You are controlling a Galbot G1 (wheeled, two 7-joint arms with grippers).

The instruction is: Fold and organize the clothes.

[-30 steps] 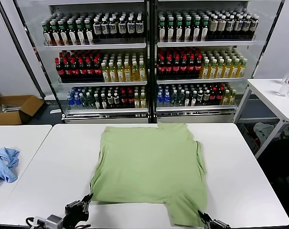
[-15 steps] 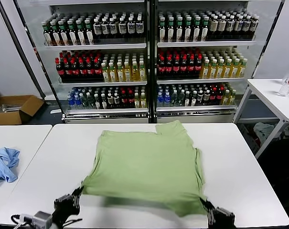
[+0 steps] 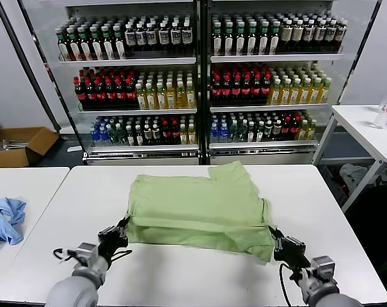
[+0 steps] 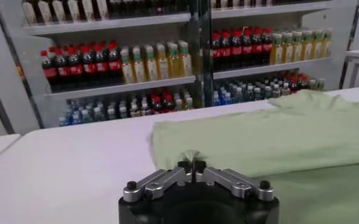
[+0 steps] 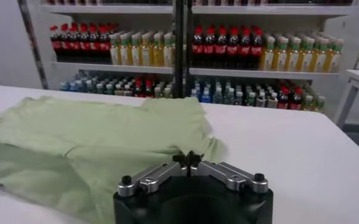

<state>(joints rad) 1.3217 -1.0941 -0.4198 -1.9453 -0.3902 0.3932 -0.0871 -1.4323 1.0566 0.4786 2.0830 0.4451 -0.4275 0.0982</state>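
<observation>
The light green polo shirt [image 3: 199,208] lies on the white table [image 3: 180,268], its near hem lifted and folded partway toward the far side. No logo or buttons show. My left gripper [image 3: 121,231] is shut on the shirt's near left corner, also seen in the left wrist view [image 4: 191,163]. My right gripper [image 3: 274,238] is shut on the near right corner, also seen in the right wrist view [image 5: 187,160]. Both hold the hem well above the table. The shirt fills much of both wrist views [image 4: 277,131] [image 5: 88,140].
A light blue cloth [image 3: 4,220] lies on a second table at the left. Glass-door coolers full of bottles [image 3: 199,77] stand behind the table. Another table with a water bottle [image 3: 386,107] is at the right. A cardboard box [image 3: 17,146] sits on the floor at the left.
Both grippers have carried the shirt's near hem up and away from me, from the front edge toward the table's middle. The shirt now looks shorter and doubled.
</observation>
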